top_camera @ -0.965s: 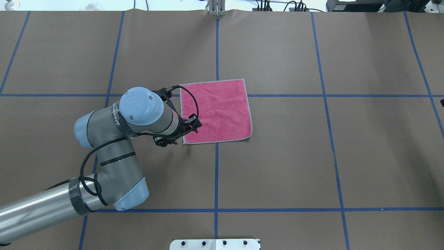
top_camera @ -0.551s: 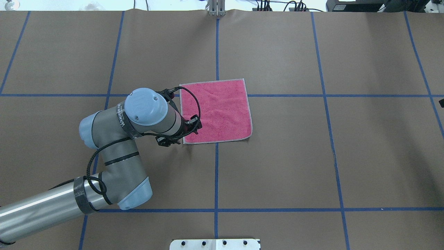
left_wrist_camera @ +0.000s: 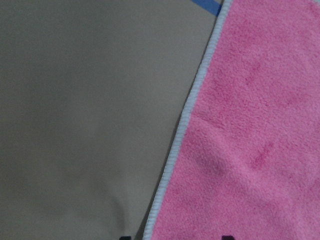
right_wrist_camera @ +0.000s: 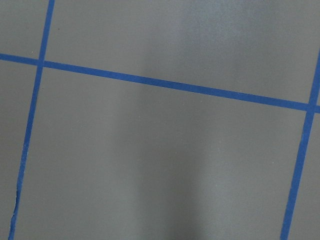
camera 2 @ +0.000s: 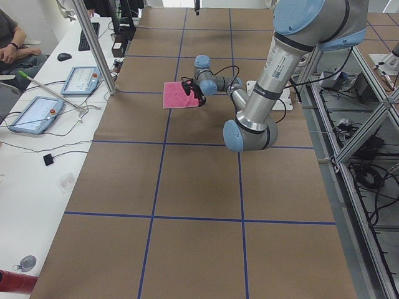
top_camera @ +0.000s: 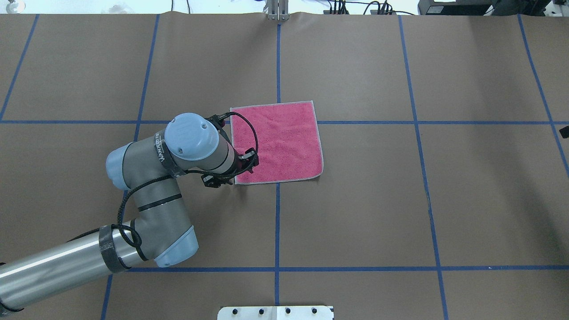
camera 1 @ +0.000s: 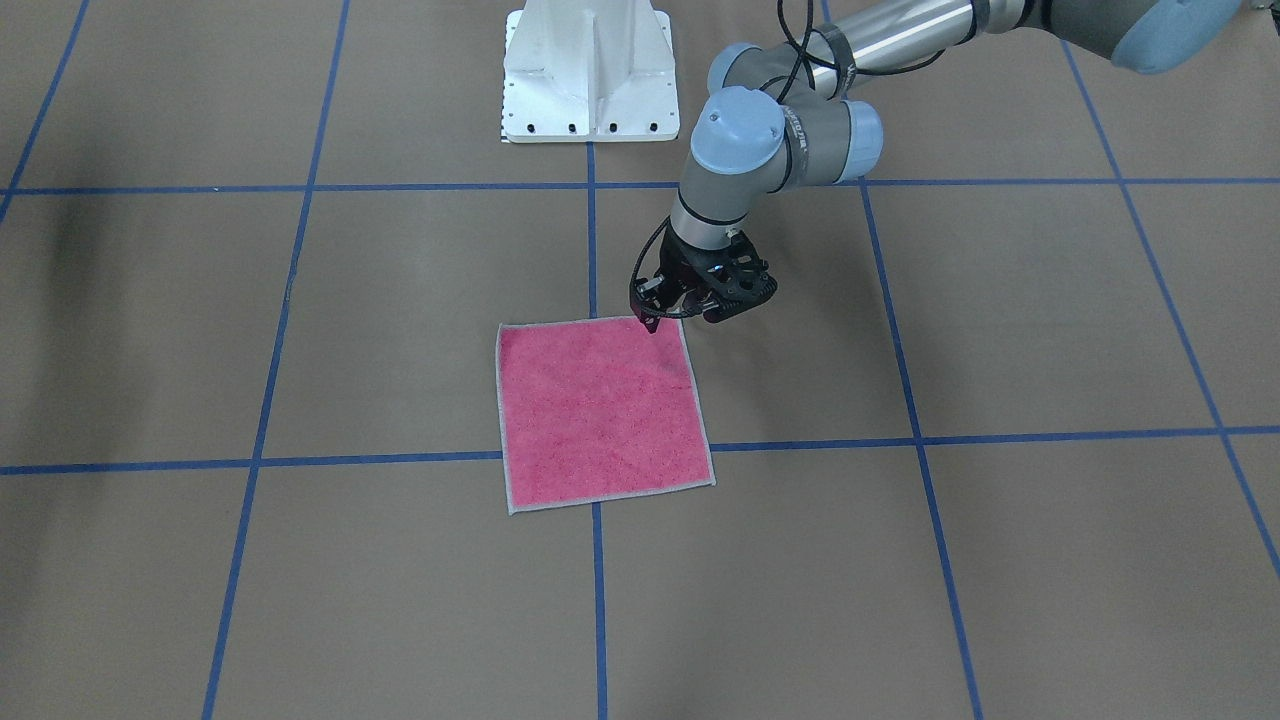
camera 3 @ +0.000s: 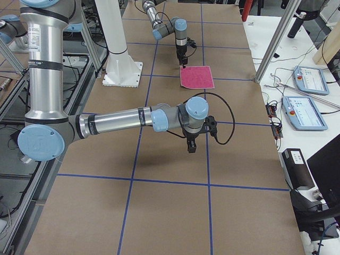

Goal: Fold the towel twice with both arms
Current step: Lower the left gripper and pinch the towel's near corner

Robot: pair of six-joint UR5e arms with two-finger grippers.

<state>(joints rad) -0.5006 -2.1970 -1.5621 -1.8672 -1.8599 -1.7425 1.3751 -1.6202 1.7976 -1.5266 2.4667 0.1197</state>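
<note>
The towel (top_camera: 278,142) lies flat and unfolded on the brown table, pink face up, with its pale border showing all round; it also shows in the front view (camera 1: 600,410). My left gripper (top_camera: 236,173) is low over the towel's corner nearest the robot on its left side (camera 1: 668,318). In the left wrist view two dark fingertips (left_wrist_camera: 126,237) stand apart at the bottom edge, with the towel's border (left_wrist_camera: 187,115) between them, so the gripper is open. My right gripper (camera 3: 189,147) points down over bare table far from the towel. I cannot tell whether it is open or shut.
The white pedestal base (camera 1: 587,70) stands at the robot's side of the table. Blue tape lines (top_camera: 277,222) mark a grid on the brown cover. A side table with tablets (camera 3: 308,79) and a seated person (camera 2: 15,47) lie beyond the far edge.
The left arm's wrist and elbow have shifted a little to the right, towards the towel. The gripper stays at the same towel corner. The towel has not moved.
</note>
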